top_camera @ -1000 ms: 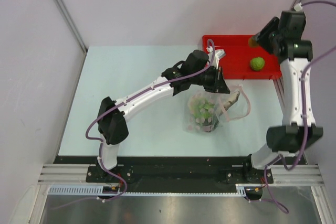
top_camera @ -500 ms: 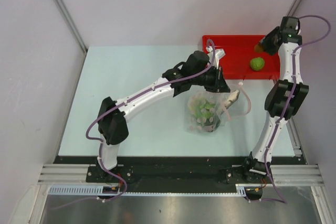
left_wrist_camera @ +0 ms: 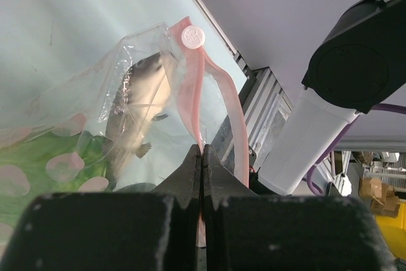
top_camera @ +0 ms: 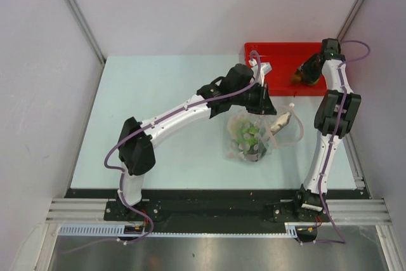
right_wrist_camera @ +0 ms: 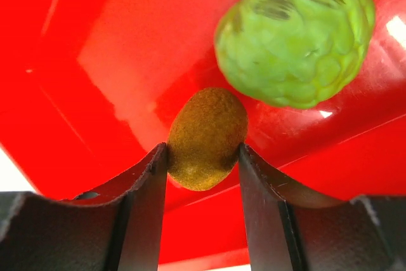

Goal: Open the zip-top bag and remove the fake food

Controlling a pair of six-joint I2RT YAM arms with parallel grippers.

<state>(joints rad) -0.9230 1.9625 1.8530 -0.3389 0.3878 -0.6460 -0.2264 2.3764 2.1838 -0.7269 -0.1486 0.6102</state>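
The clear zip-top bag [top_camera: 248, 136] lies mid-table with green pieces inside and a grey fish [top_camera: 279, 122] at its open mouth. My left gripper [top_camera: 263, 103] is shut on the bag's pinkish zip strip [left_wrist_camera: 193, 87], and the left wrist view shows the gripper [left_wrist_camera: 202, 152], the fish [left_wrist_camera: 139, 109] and the green lettuce piece [left_wrist_camera: 38, 163] through the plastic. My right gripper [top_camera: 302, 77] is low over the red tray [top_camera: 276, 61]. In the right wrist view the gripper [right_wrist_camera: 203, 152] is shut on the orange-brown round fruit [right_wrist_camera: 206, 138], beside the light green round fruit [right_wrist_camera: 295, 36] lying in the tray.
The red tray [right_wrist_camera: 95, 61] stands at the table's back right, against the right wall. The right arm's upright links [top_camera: 333, 115] stand just right of the bag. A grey wall and metal post [top_camera: 73, 11] bound the table on the left.
My right gripper has swung down and left with the orange-brown fruit, from above the tray's far corner to low over the tray beside the green fruit. The left arm and bag have stayed put.
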